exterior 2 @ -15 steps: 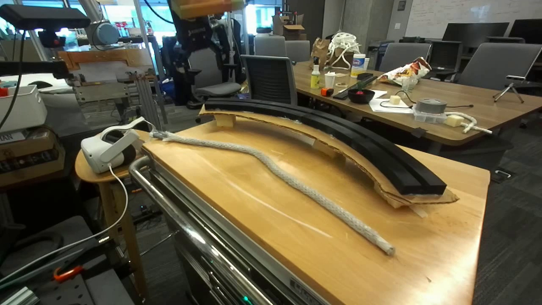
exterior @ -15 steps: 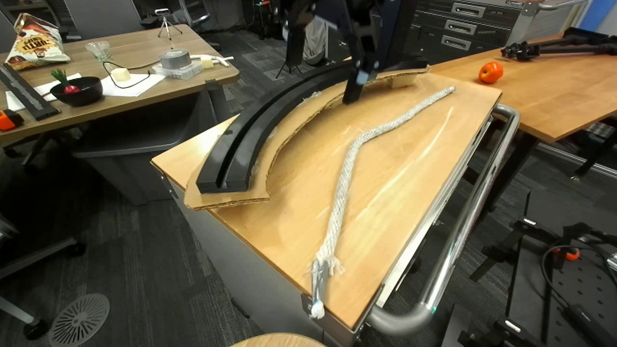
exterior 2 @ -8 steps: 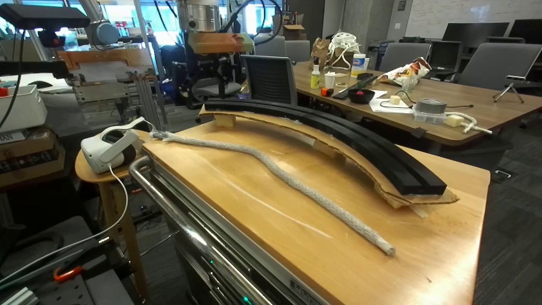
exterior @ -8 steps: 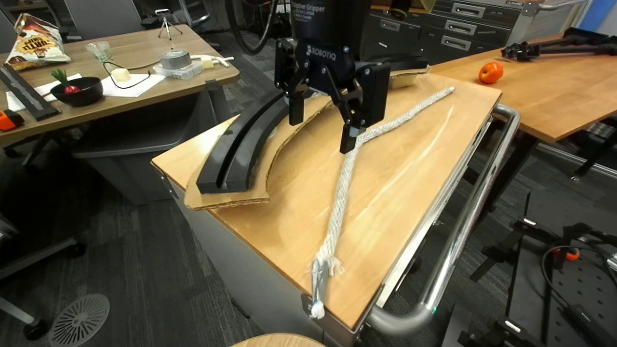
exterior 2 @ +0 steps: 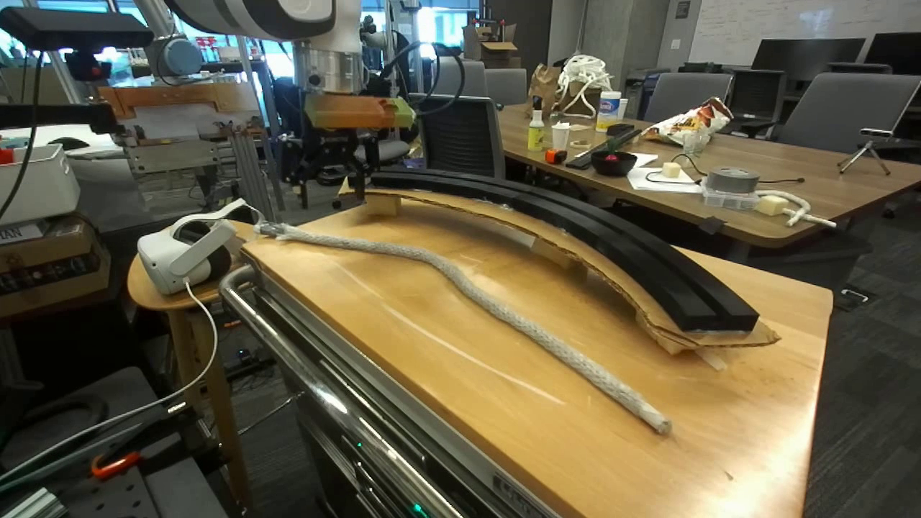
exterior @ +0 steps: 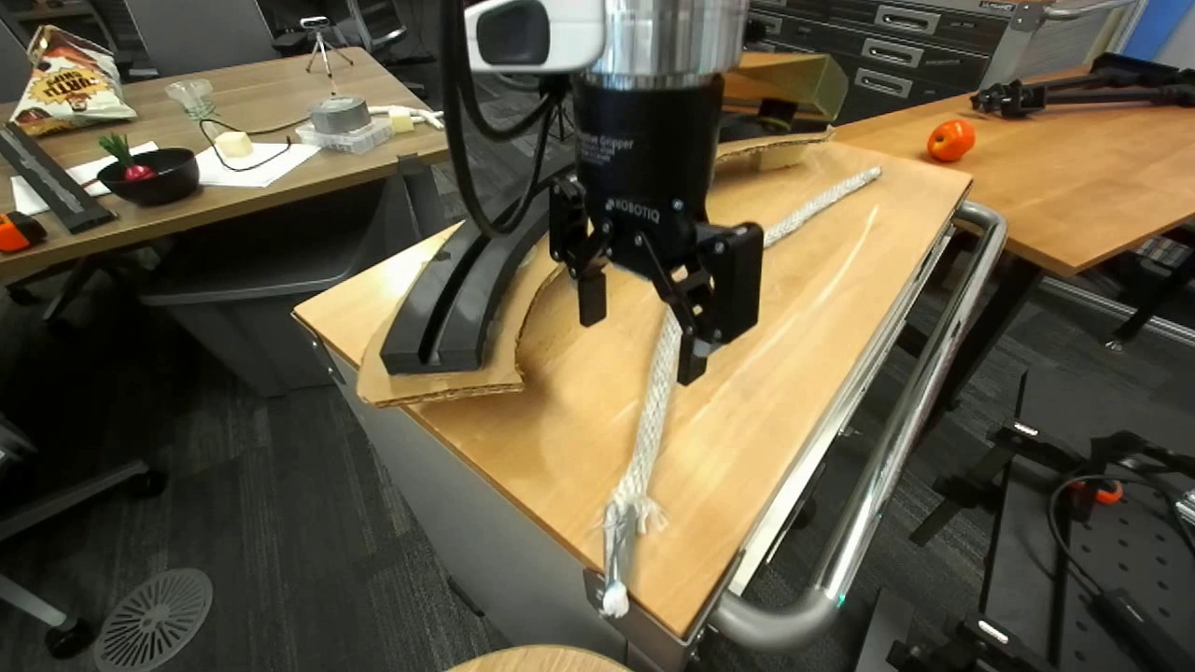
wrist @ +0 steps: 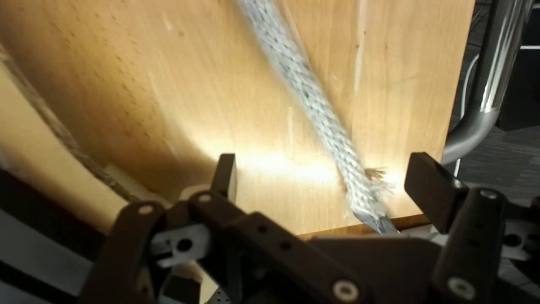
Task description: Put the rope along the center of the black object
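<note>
My hand (wrist: 324,171), spread and holding nothing, hovers above the table (wrist: 211,80); beneath its gap lies the rope (wrist: 311,93), long axis slanting from upper centre to lower right of the wrist view.

Dark carpet (exterior: 271,495) spreads below the wooden counter (exterior 2: 518,277); in an exterior view, grey chairs (exterior 2: 842,108) stand beyond it, with a whiteboard (exterior 2: 806,25) and bright windows (exterior 2: 442,27) farther back.
</note>
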Controlling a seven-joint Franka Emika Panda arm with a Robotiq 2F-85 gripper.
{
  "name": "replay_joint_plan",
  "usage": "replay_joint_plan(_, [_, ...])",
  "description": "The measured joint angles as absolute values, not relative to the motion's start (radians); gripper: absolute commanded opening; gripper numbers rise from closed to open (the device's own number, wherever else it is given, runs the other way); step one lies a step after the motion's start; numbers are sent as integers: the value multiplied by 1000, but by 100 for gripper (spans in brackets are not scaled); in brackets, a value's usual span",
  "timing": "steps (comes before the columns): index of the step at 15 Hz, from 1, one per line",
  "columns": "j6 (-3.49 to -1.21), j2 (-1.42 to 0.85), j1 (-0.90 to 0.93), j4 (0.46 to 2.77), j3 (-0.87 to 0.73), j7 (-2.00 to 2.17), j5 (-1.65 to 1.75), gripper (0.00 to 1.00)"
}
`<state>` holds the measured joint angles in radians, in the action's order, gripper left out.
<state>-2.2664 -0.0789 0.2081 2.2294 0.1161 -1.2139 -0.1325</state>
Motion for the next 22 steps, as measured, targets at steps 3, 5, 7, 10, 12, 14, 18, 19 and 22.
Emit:
replay_joint_plan(3, [-2314, -131, 208, 2242, 157, -1214, -149, 100])
replay_joint_plan(5, [-2350, -169, 208, 2244, 176, -1212, -149, 100])
replay_joint_plan(7, [-2371, -202, 204, 2243, 189, -1213, -149, 74])
replay_joint_plan(10, [-2400, -227, 187, 2236, 205, -1216, -150, 53])
replay_joint_plan(12, [-2397, -226, 174, 2236, 222, -1225, -157, 37])
replay_joint_plan(14, [-2397, -226, 161, 2236, 235, -1254, -181, 21])
replay_joint_plan(18, [-2397, -224, 146, 2236, 249, -1297, -213, 0])
replay_joint_plan(19, [-2397, -222, 145, 2238, 249, -1298, -213, 0])
replay_joint_plan(22, [-2412, -200, 135, 2253, 248, -1298, -213, 0])
